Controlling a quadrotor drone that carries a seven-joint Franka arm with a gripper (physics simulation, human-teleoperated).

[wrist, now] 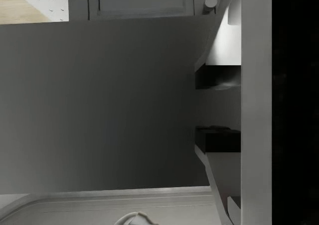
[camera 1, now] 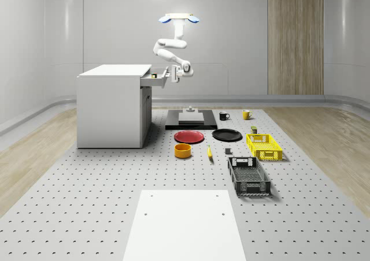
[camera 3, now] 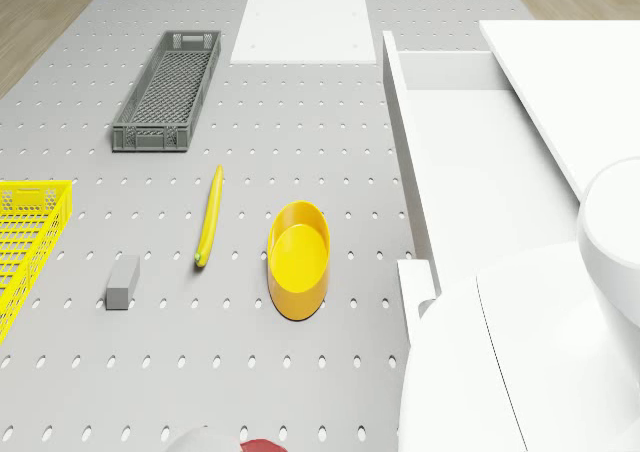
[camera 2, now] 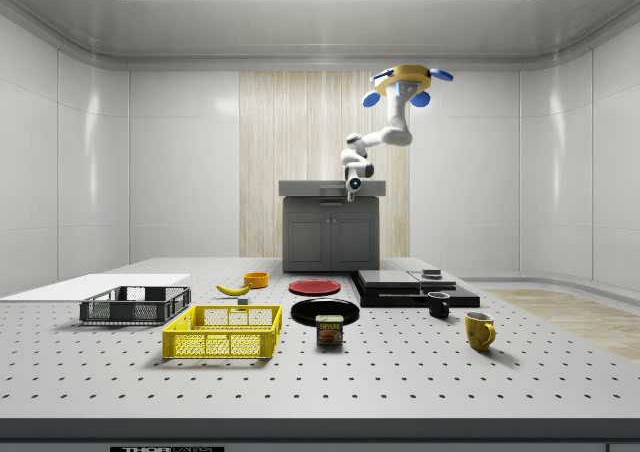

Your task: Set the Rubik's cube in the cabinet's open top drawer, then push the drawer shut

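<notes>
One cabinet (camera 1: 110, 108): white, standing on the surface (camera 1: 87, 203) left of centre in the whole-scene view.
Top drawer (camera 1: 157, 81): pulled out toward the whole-scene view's right, just under the cabinet top.
Rubik's cube (camera 1: 153, 75): a small dark block inside the open drawer, near its front end; I cannot make out its colours.
My gripper (camera 1: 174, 76): right of the drawer, just beside its front panel; I cannot tell whether it touches.
My fingers (wrist: 217, 78): spread apart, with nothing between them, as the wrist view shows.
My drone (camera 1: 179, 18): hovering high at upper centre, right of the cabinet, with the arm bent down to the left.
Yellow bowl (camera 1: 182, 150): below centre, beside the red plate (camera 1: 189, 137).
Banana (camera 1: 209, 152): just right of the bowl.
Yellow crate (camera 1: 264, 146): right of centre, above the grey crate (camera 1: 248, 175).
</notes>
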